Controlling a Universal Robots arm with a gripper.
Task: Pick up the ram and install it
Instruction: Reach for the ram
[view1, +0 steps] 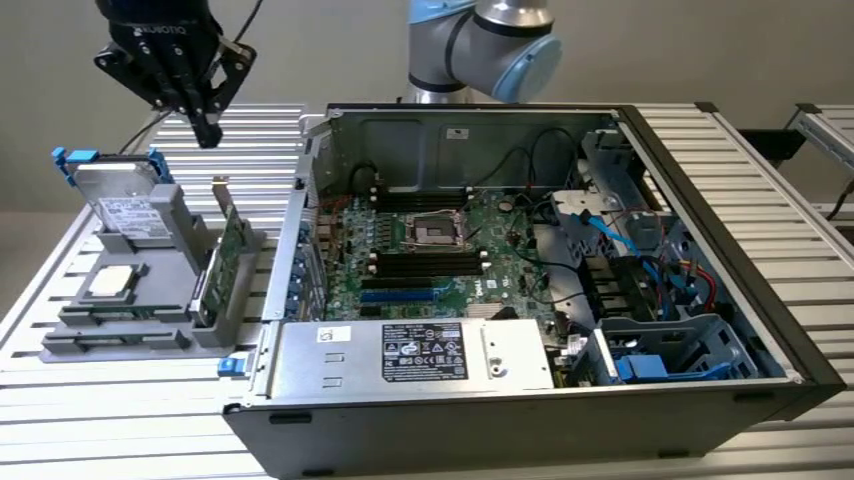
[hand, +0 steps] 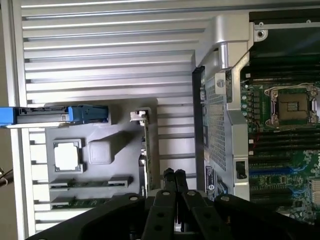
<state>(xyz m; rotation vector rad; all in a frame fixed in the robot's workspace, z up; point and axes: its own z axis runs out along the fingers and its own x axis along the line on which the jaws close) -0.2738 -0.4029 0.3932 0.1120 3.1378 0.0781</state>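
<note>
The arm (view1: 487, 45) shows as a fat, rounded joint cased in grey with pale blue end caps, with a polished silver collar at its twelve o'clock and a silver tube at its seven o'clock. The gripper (view1: 207, 135) is matte black throughout. Its broad body carries faint white lettering (view1: 167, 30) and narrows through hinged link bars (hand: 160, 215) to slim fingers (view1: 200, 120). A thin black cable (view1: 250, 22) arcs away at the gripper's two o'clock. Seen from the wrist, the link bars carry small round pivot screws (hand: 161, 194).
</note>
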